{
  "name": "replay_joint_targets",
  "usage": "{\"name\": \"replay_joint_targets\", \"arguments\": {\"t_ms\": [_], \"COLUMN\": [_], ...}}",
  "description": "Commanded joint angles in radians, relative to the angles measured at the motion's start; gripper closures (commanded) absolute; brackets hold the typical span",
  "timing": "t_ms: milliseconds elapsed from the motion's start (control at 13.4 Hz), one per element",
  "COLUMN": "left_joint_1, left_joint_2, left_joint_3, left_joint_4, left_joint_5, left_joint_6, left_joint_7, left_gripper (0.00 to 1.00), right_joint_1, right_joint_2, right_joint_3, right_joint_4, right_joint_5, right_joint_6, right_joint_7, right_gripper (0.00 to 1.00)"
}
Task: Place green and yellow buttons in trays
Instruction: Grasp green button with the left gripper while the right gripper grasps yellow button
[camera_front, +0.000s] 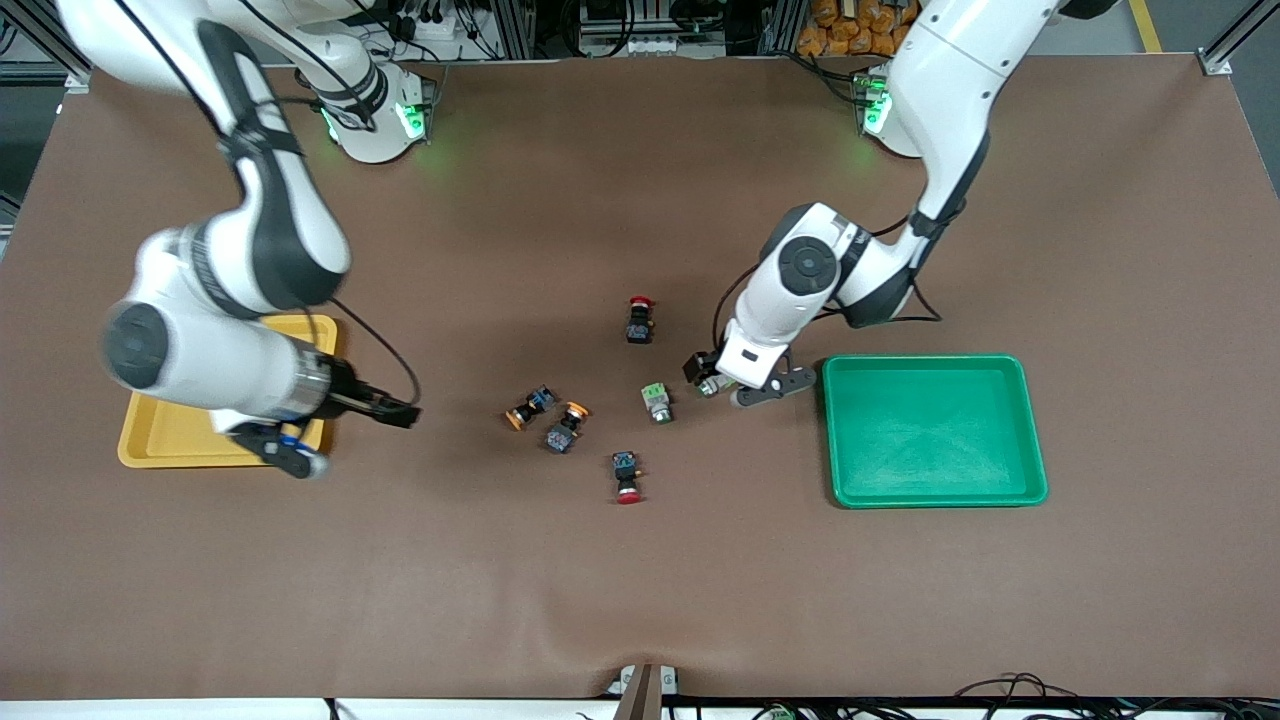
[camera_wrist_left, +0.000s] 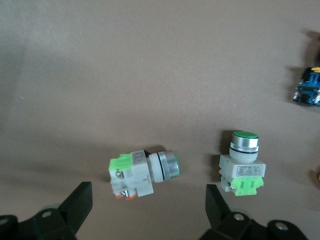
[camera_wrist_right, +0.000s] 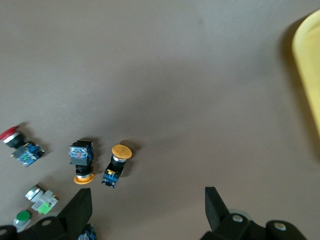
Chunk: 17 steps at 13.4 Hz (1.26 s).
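Note:
Two pale green buttons lie mid-table: one (camera_front: 657, 402) free, the other (camera_front: 712, 386) under my left gripper (camera_front: 735, 380), beside the green tray (camera_front: 1030, 440). In the left wrist view that button (camera_wrist_left: 144, 172) lies on its side just ahead of my open left gripper (camera_wrist_left: 147, 210), untouched; the other green button (camera_wrist_left: 243, 162) lies beside it. Two orange-yellow buttons (camera_front: 530, 408) (camera_front: 567, 425) lie together mid-table. My right gripper (camera_front: 345, 433) is open and empty, well above the table by the yellow tray (camera_front: 150, 440). The right wrist view shows the right gripper (camera_wrist_right: 147, 207), both yellow buttons (camera_wrist_right: 82, 160) (camera_wrist_right: 116, 165) and the yellow tray's rim (camera_wrist_right: 307, 75).
Two red-capped dark switches lie on the brown mat: one (camera_front: 640, 320) farther from the front camera than the green buttons, one (camera_front: 627, 477) nearer. Both trays hold nothing that I can see. The mat wrinkles slightly near the front edge.

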Motion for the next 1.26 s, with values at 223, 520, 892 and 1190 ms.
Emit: {"name": "replay_joint_targets", "arguments": {"t_ms": [223,520,892,1190], "left_joint_1": [-0.209,-0.224,-0.221,-0.209], "left_joint_2": [0.073,0.096,0.093,0.083], "left_joint_3": [0.203,0.205,0.205,0.208], "left_joint_4": [0.059,0.065,0.077,0.149], "left_joint_5": [0.02,0.02,0.021,0.021], "left_joint_6": [-0.006,-0.006,-0.023,-0.132], "left_joint_7": [-0.13,-0.181,-0.21,-0.209], "left_gripper": [0.0,0.0,0.99,1.0], "right_joint_1": [0.12,0.186,0.231,0.24], "right_joint_2": [0.104,0.137,0.207,0.227], "right_joint_3": [-0.007,-0.007,-0.007,-0.009], "right_joint_4": [0.003,-0.077,-0.077,-0.135], "right_joint_5": [-0.007,-0.048,-0.05,-0.071], "right_joint_6": [0.06,0.204,0.324,0.412], "right_joint_7": [0.166,0.362,0.427,0.442], "right_gripper": [0.0,0.0,0.0,0.0]}}
